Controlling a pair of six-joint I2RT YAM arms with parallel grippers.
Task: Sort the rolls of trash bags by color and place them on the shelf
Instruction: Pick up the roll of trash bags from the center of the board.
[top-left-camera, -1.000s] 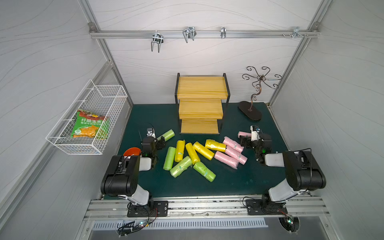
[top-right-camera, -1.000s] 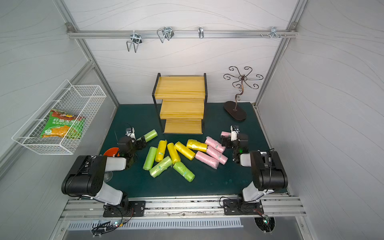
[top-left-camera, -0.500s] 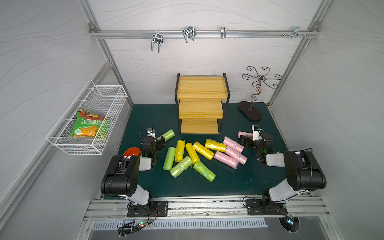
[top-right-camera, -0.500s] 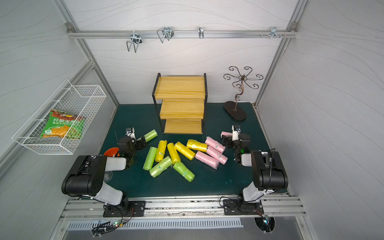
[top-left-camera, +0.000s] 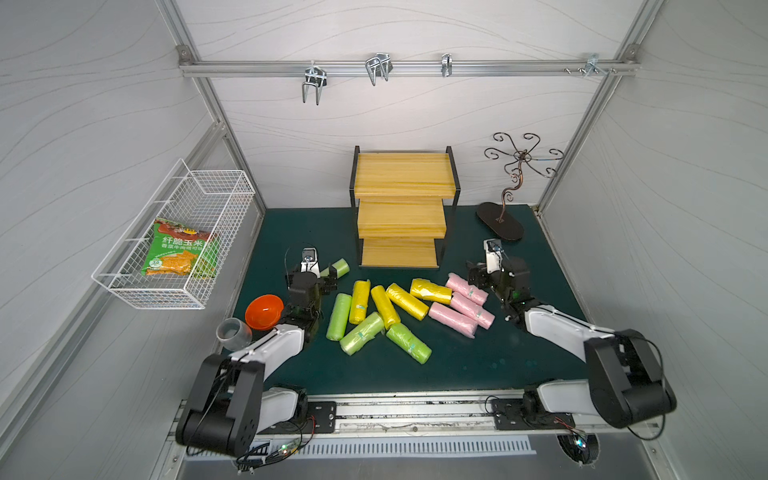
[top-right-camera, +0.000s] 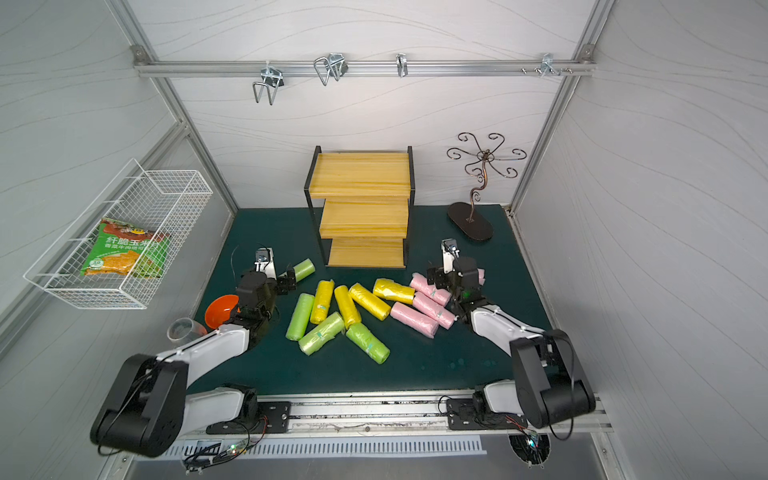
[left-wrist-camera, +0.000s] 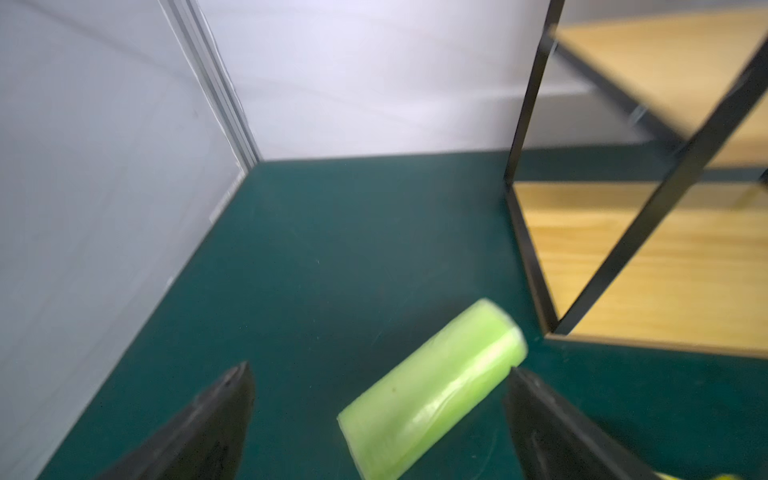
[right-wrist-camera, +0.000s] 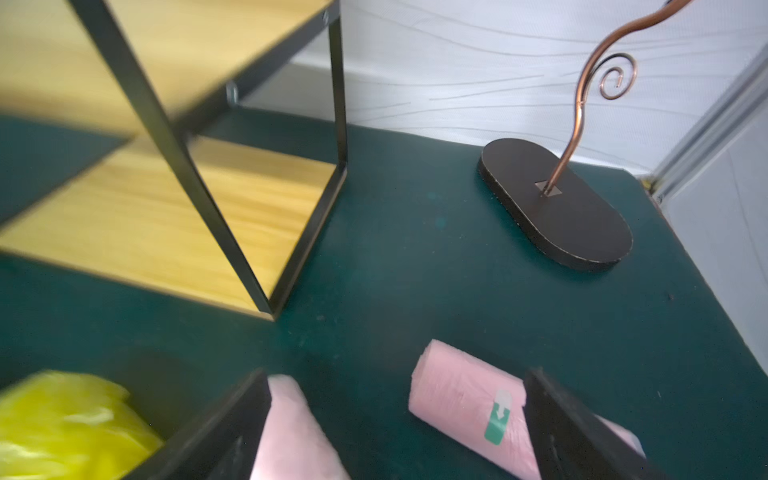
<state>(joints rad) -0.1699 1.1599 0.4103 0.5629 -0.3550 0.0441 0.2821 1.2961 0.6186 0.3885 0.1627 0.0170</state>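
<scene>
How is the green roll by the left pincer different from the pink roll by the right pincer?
The green roll is light green with no label showing; the pink roll is pink with a teal label. The green roll lies alone; the pink roll has another pink roll close by. Both lie sideways on the mat, before the open left pincer and right pincer.
</scene>
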